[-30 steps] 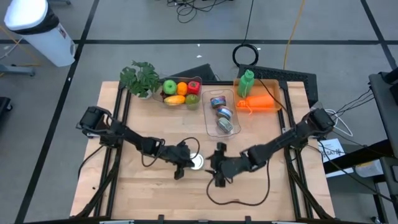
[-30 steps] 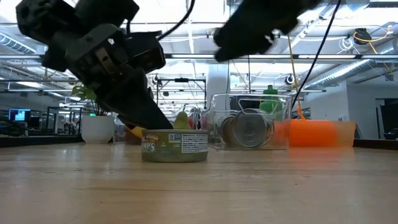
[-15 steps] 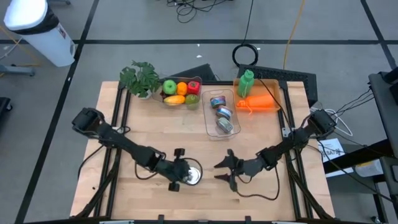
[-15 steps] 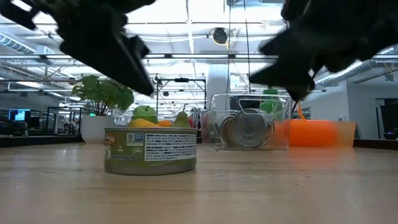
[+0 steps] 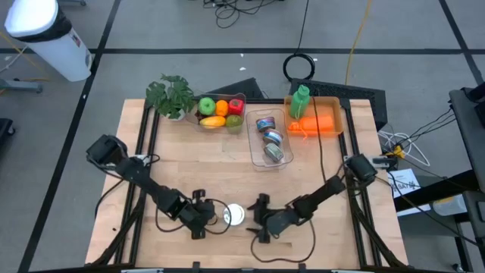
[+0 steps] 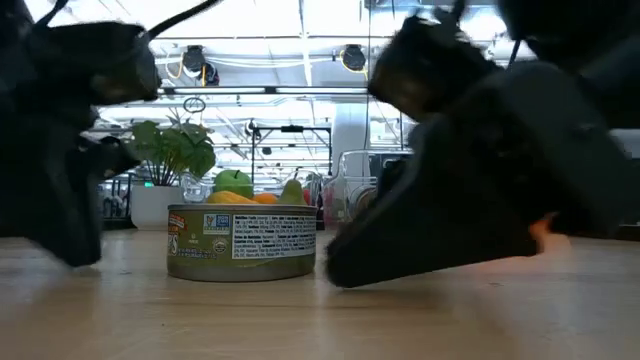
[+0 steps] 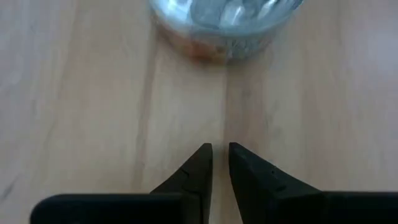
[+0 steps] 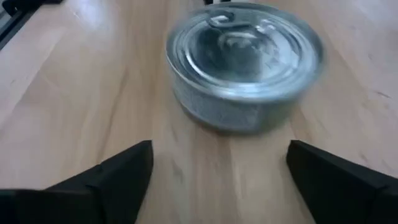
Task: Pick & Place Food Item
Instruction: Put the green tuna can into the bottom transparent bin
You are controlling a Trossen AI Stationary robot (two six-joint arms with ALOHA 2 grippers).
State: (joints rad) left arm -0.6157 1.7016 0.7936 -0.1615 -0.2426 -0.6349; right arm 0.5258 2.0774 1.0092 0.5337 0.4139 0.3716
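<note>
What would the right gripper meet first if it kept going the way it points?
Most likely the can. The right gripper has its fingers spread wide, the can standing straight ahead between their lines. The left gripper waits, nearly shut, on the can's far side.

The tin can (image 5: 234, 215) sits low centre of the high view, hemmed in by the left gripper (image 5: 206, 218) and right gripper (image 5: 258, 218). Bare wooden table (image 5: 204, 163) above it, so plenty of room there.

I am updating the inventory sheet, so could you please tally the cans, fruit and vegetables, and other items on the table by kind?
Cans: 4, one loose can near the front edge, three in the clear bin.
Fruit and vegetables: 5, in the tray.
Potted plants: 1.
Green bottles: 1.
Orange containers: 1.
Total: 12
</note>
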